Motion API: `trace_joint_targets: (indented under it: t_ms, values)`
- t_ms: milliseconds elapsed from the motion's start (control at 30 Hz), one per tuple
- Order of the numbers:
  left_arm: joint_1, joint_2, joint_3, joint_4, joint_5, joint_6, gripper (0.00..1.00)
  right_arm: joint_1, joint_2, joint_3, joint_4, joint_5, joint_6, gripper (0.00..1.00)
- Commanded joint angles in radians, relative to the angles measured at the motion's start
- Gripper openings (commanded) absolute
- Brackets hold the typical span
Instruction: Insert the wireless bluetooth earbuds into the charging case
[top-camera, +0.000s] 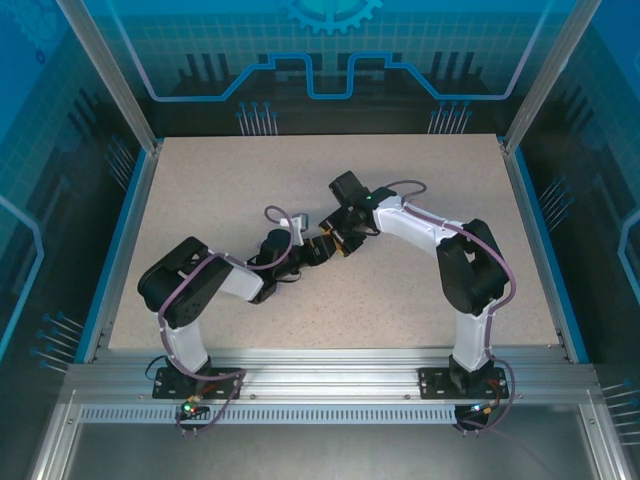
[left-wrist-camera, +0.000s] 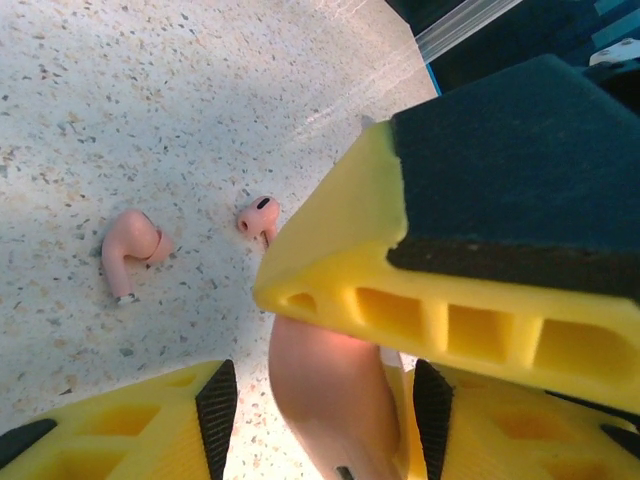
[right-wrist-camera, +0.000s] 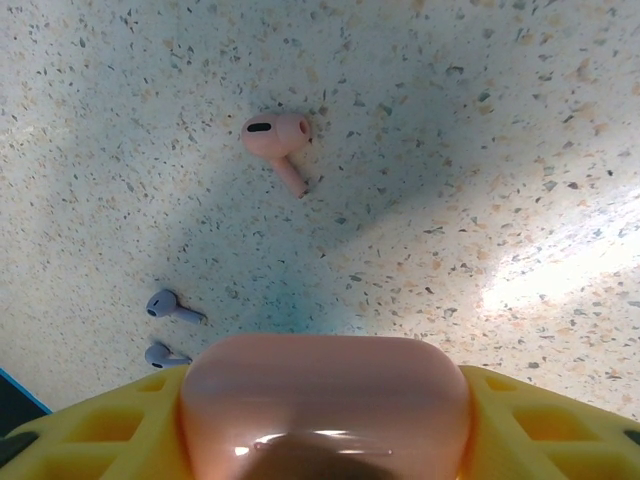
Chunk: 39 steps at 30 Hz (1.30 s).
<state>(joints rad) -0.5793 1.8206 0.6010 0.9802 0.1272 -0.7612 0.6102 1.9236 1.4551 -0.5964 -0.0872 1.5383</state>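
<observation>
Speckled tabletop (right-wrist-camera: 500, 150): your right tool (right-wrist-camera: 320, 415) pinches the glossy charging case (right-wrist-camera: 325, 370), left tool (left-wrist-camera: 322, 405) spread. Pink earbud (right-wrist-camera: 275, 140) at twelve o'clock looks light and slippery, so take its bulb.

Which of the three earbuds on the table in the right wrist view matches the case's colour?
The pale pink earbud, lying alone farthest from the case; the two lavender earbuds sit together nearer it.

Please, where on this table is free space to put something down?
Bare table lies along the far edge and along the right edge. Crowded: the centre, around the pink case, with pink earbuds and lavender earbuds lying close by.
</observation>
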Motion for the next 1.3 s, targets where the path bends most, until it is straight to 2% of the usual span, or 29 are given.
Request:
trace_joint_targets:
  t_ms: [0, 600, 667, 767, 900, 1000, 1100, 1200, 1267]
  values:
    - [-0.006, 0.019, 0.025, 0.050, -0.004, -0.004, 0.51, 0.014, -0.026, 0.008, 0.006, -0.009, 0.016, 0.57]
    - [-0.005, 0.022, 0.027, 0.058, 0.004, -0.024, 0.15, 0.010, -0.021, 0.019, 0.023, -0.005, 0.025, 0.58]
    - [-0.004, 0.020, 0.026, 0.057, 0.008, -0.024, 0.11, 0.007, -0.023, 0.026, 0.030, -0.007, 0.025, 0.60]
    - [-0.004, 0.018, 0.026, 0.051, 0.012, -0.026, 0.09, -0.017, -0.030, 0.032, 0.066, -0.009, 0.033, 0.71]
    - [-0.005, 0.009, 0.026, 0.034, 0.027, -0.033, 0.08, -0.099, -0.084, -0.001, 0.206, -0.007, 0.059, 0.77]
    - [-0.005, -0.016, 0.036, -0.002, 0.066, -0.025, 0.07, -0.174, -0.132, 0.024, 0.189, -0.017, -0.042, 0.77]
    - [-0.004, -0.062, 0.054, -0.074, 0.122, 0.017, 0.06, -0.231, -0.185, 0.034, 0.121, -0.029, -0.238, 0.78]
    - [0.002, -0.120, 0.083, -0.180, 0.207, 0.084, 0.03, -0.260, -0.255, -0.019, 0.079, -0.025, -0.462, 0.78]
    - [0.004, -0.155, 0.103, -0.262, 0.235, 0.130, 0.03, -0.273, -0.320, -0.120, 0.105, -0.010, -0.560, 0.78]
